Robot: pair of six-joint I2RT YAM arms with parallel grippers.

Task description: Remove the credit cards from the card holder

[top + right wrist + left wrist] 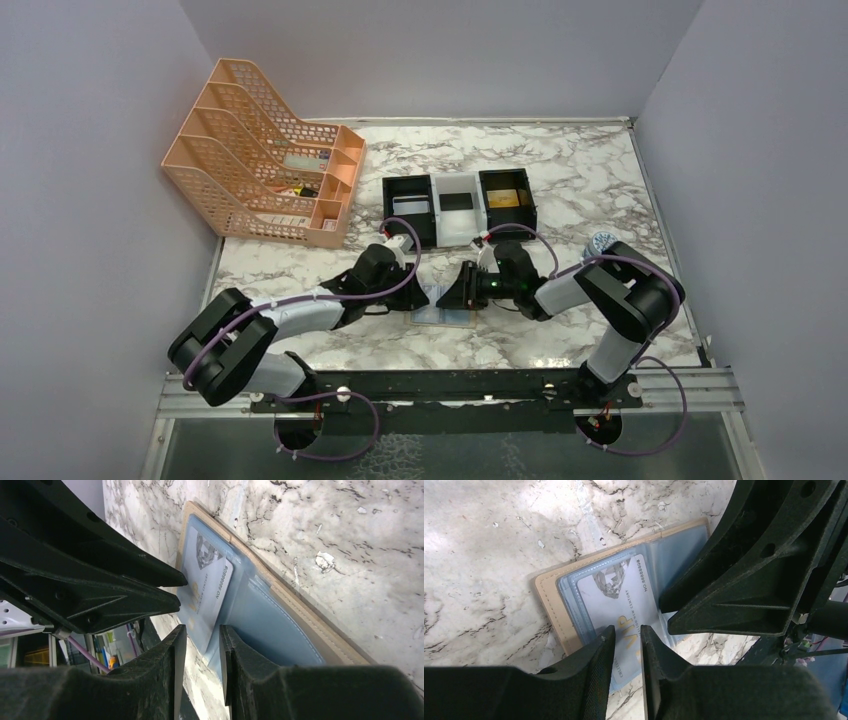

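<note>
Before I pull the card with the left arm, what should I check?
1. Card holder open, flat on the table: ok.
2. VIP card sticking past the holder's edge: not yet.
3. Left gripper over the card's end: ok.
4. Left gripper firmly pinching the card: not yet.
5. Right gripper pinning the holder: cannot tell.
6. Grippers clear of each other: cannot tell.
</note>
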